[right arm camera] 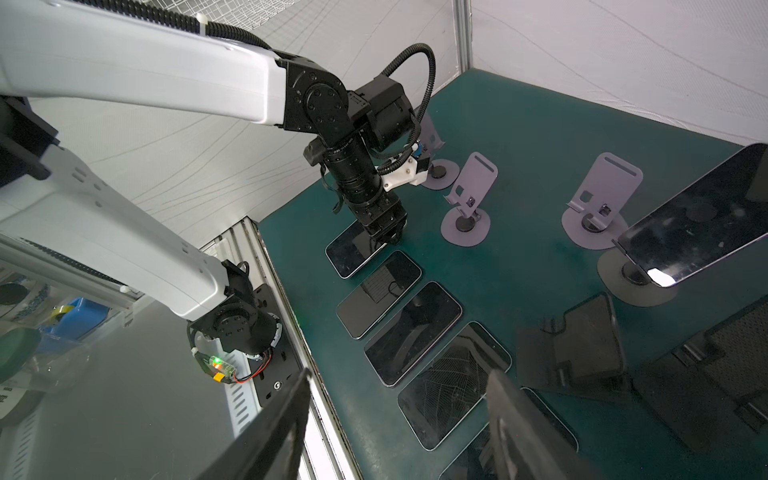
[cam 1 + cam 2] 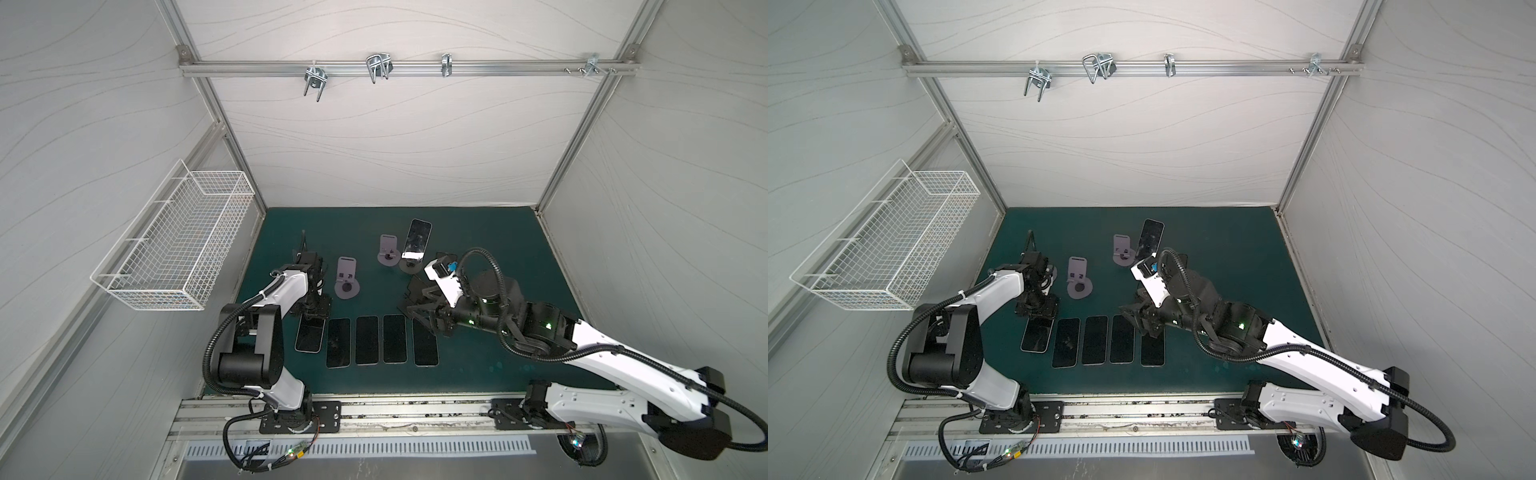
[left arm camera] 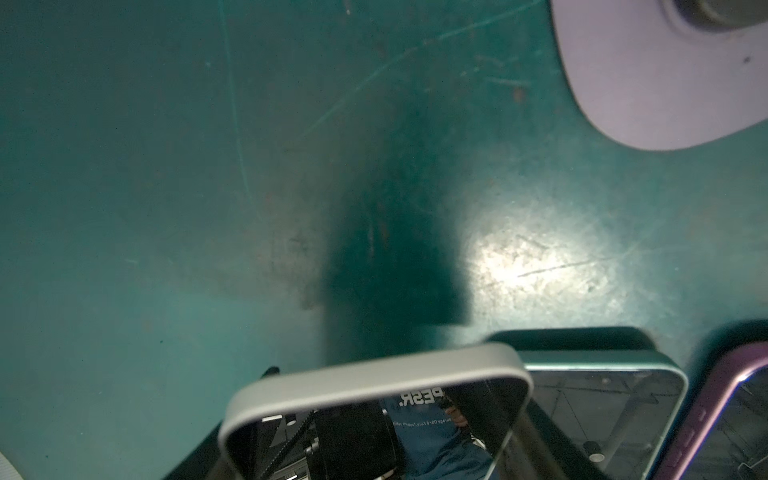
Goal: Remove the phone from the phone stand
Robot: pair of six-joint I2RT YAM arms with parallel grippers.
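The green mat (image 2: 469, 374) carries everything, and the row of 5 phones (image 2: 367, 340) lying flat on it, screens up, serves as the marker here. The white wire basket (image 2: 174, 257) hangs on the side wall, well left of the row and higher.

The task's phone (image 2: 417, 240) is beyond the row's right half. It leans screen-up on its phone stand (image 2: 411, 266), well apart from the row, and neither gripper touches it. 3 empty grey stands (image 2: 347, 282) (image 2: 388, 249) stand beyond the row's left half and its middle, the leftmost one behind the left gripper.

The left gripper (image 2: 312, 316) points down onto the far end of the row's leftmost phone (image 2: 309, 336). In the left wrist view that phone's end looms close and overlaps its neighbour, but the fingers are hidden, so I cannot tell whether the jaws clamp it or only straddle it.

The right gripper (image 2: 422, 320) hovers at the far end of the row's rightmost phone (image 2: 424, 345). In the right wrist view its 2 fingers (image 1: 274, 432) stand apart, with nothing pressed between them.
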